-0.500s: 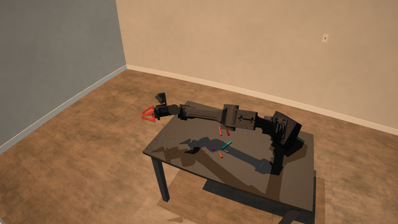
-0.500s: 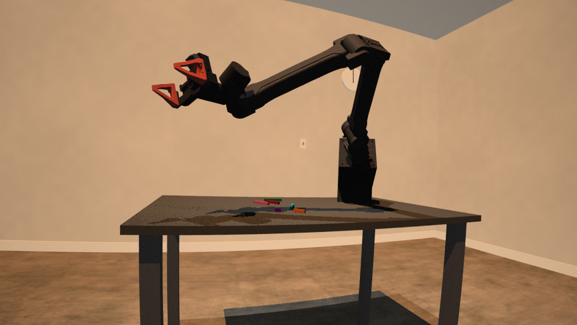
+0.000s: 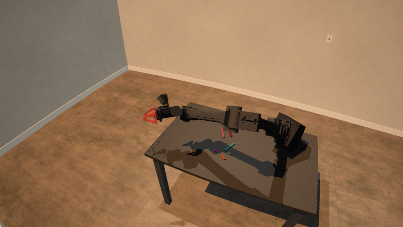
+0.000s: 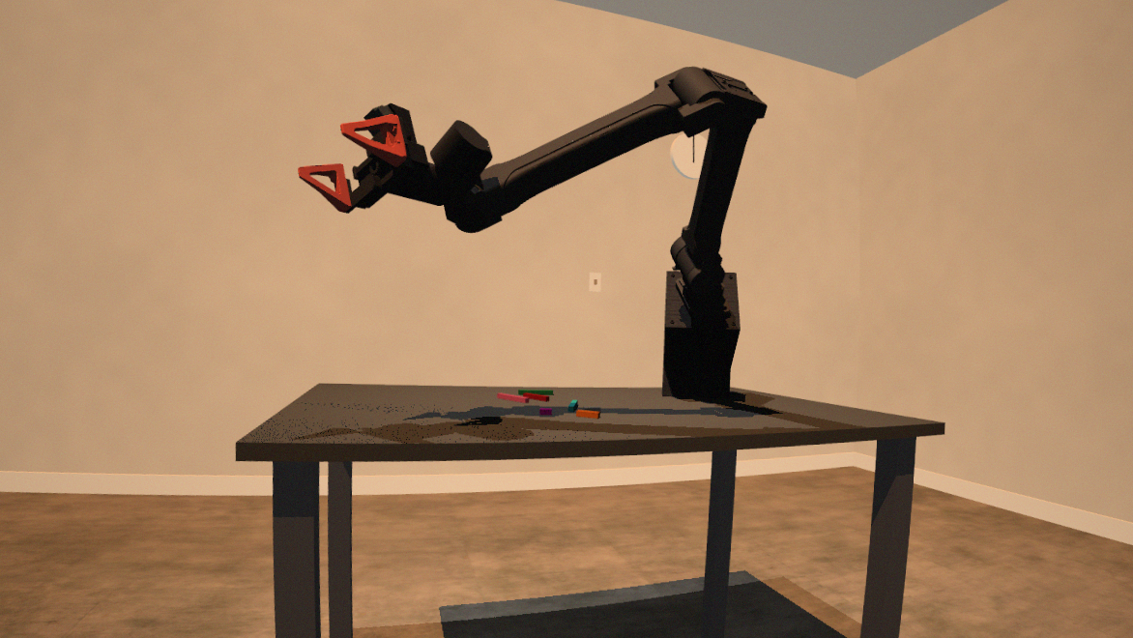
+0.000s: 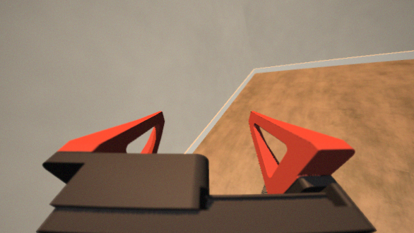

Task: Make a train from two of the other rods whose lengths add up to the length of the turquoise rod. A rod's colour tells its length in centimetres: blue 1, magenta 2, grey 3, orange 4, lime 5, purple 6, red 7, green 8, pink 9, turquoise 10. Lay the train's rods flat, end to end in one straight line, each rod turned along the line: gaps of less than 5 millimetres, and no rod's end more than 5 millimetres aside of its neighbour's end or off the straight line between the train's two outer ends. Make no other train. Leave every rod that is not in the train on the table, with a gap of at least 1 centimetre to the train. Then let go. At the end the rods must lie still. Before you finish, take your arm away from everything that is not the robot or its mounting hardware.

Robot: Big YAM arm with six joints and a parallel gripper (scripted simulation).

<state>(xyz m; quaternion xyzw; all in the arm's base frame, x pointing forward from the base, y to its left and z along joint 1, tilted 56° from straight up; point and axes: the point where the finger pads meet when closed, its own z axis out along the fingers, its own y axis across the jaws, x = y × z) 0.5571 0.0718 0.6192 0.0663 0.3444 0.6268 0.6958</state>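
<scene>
Zero trains lie on the table [image 3: 197, 126] [image 4: 555, 451], as far as I can see from here; choosing a pair, laying it end to end and releasing it all seem left to do. Over the left edge, high up, the gripper [image 3: 143, 117] [image 4: 321, 147] [image 5: 206, 116] stands wide with nothing between its fingers.

The turquoise rod [image 3: 229, 147] [image 4: 572, 405] lies mid-table, its long axis slanting from near left to far right. Beyond it, the pink rod [image 3: 222, 132] [image 4: 512, 397] points mostly near to far, its far end leaning left. Farther still, the green rod [image 4: 535, 391] runs roughly left to right. The red rod [image 3: 230, 134] [image 4: 536, 396], right of pink, slants much as pink does.

On the near side, the orange rod [image 3: 223, 157] [image 4: 587, 413] also leans left at its far end. The grey rod [image 3: 228, 153], just nearer than turquoise, runs left to right, its right end a little nearer; so does the small magenta rod [image 3: 215, 150] [image 4: 545, 412] to the left. Red with grey, or green with magenta, would match turquoise.

No change could be seen since the earlier pictures. Nothing had visibly moved, come or gone.
</scene>
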